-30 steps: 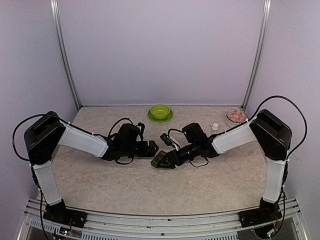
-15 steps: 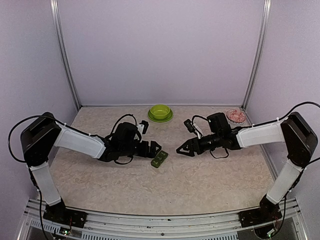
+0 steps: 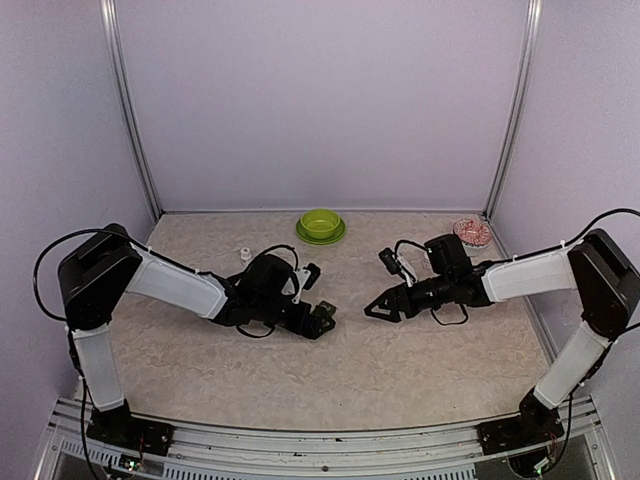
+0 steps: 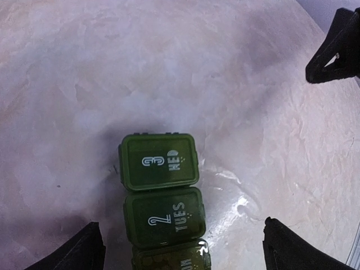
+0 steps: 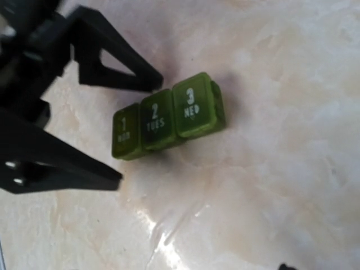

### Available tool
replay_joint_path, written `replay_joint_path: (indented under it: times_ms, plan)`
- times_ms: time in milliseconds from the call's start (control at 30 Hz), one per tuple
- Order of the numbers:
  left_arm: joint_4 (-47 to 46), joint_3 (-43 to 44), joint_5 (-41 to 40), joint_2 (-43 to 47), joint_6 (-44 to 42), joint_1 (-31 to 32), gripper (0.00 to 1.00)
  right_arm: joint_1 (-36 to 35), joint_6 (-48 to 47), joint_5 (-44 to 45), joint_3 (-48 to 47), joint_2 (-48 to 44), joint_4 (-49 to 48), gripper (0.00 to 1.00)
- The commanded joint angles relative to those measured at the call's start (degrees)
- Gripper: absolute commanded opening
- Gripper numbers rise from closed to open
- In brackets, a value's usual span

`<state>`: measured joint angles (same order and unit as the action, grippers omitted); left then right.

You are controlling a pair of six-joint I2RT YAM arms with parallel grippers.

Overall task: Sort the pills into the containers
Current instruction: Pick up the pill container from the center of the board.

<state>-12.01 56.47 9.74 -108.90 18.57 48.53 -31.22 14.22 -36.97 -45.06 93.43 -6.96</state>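
- Dark green box [image 4: 161, 169] flat on the counter [image 3: 400, 370], bottom centre of the left wrist view, lids 1, 2, 3 down.
- Left gripper [image 3: 318, 320] has slid in, jaws spread astride it.
- Right gripper [image 3: 372, 307], jaws parted, has backed off rightward.

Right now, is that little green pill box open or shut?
Shut. All three lids of the pill box lie flat, numbered labels facing up.
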Motion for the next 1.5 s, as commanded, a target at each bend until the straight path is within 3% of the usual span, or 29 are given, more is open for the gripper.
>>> replay_joint_path:
  times_ms: [0,433,600,1033,1467]
  plan:
    - [1.91,2.04,2.43,-2.11,-0.22,0.3,0.94,0.55,-0.5,-0.95,0.54,-0.71,-2.09,0.73]
    - [8.32,4.89,-10.64,-5.12,-3.9,3.05,0.75,0.81,0.51,-0.29,1.46,-1.21,-3.15,0.73]
    - [8.71,4.72,-13.41,-5.54,-5.54,4.14,0.62,0.81,2.46,-1.2,0.88,-0.29,-3.88,0.73]
    - [6.49,3.92,-11.88,-5.36,-9.36,4.72,0.38,0.77,3.42,-2.73,1.27,-0.47,-4.71,0.74]
    - [-1.85,-2.04,1.61,2.03,-14.28,4.99,0.36,-0.12,-7.13,-4.64,5.27,-7.04,-8.05,0.74]
